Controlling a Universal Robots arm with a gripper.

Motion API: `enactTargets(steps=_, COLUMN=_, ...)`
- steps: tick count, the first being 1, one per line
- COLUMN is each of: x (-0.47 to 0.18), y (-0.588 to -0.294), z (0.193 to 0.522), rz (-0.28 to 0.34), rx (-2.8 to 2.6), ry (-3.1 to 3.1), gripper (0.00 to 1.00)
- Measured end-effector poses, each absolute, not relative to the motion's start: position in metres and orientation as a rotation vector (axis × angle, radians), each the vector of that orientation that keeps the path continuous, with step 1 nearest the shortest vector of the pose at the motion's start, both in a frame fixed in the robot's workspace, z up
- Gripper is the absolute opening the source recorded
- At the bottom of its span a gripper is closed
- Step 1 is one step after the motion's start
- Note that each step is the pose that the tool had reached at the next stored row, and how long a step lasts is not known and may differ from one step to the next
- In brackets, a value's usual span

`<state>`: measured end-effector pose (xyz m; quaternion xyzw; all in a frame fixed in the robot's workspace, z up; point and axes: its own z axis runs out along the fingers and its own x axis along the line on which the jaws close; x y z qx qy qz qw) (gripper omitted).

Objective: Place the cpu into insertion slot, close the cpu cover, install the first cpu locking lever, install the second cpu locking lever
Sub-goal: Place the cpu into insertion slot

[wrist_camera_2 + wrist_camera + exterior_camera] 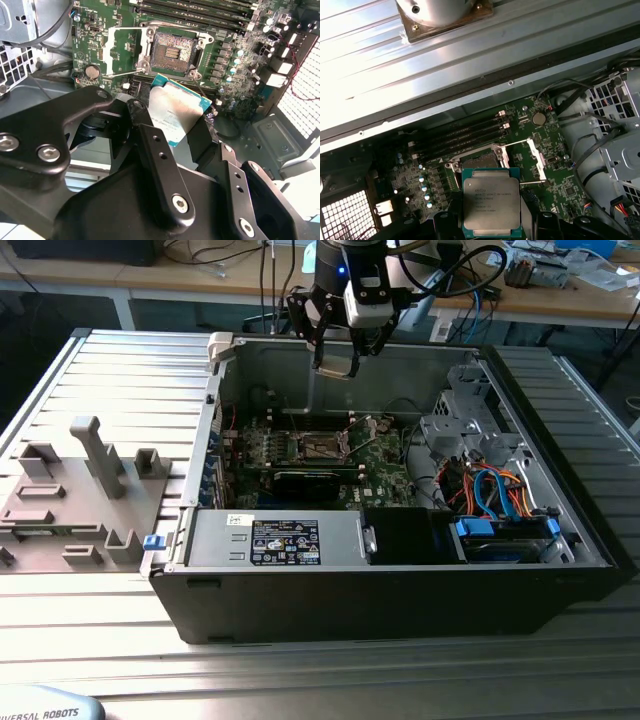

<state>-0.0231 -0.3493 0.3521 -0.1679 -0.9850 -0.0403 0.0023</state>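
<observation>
My gripper (338,358) is shut on the cpu (175,112), a small square chip with a silver-grey top and a green rim, held by its edges between the black fingers (150,145). The chip hangs above the open computer case, over the green board. In both wrist views the insertion slot (480,161) lies bare a little beyond the chip, a dark square of contacts (172,50). The cpu cover (532,155), a silvery frame, stands flipped open beside the slot (125,50). A thin locking lever (120,74) is swung free next to it.
The case (400,580) lies on its side on a ribbed metal table. Memory slots (460,137) run beside the socket. A drive cage (465,415) and coloured cables (495,485) sit toward the exterior view's right. A grey fixture plate (80,490) lies toward its left.
</observation>
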Motion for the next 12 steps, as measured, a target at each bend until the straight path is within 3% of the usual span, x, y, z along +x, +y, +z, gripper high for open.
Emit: enactTargets(steps=12, x=-0.0231, y=-0.3493, z=0.3521, rz=-0.126, rx=-0.551, ry=-3.086, gripper=0.54)
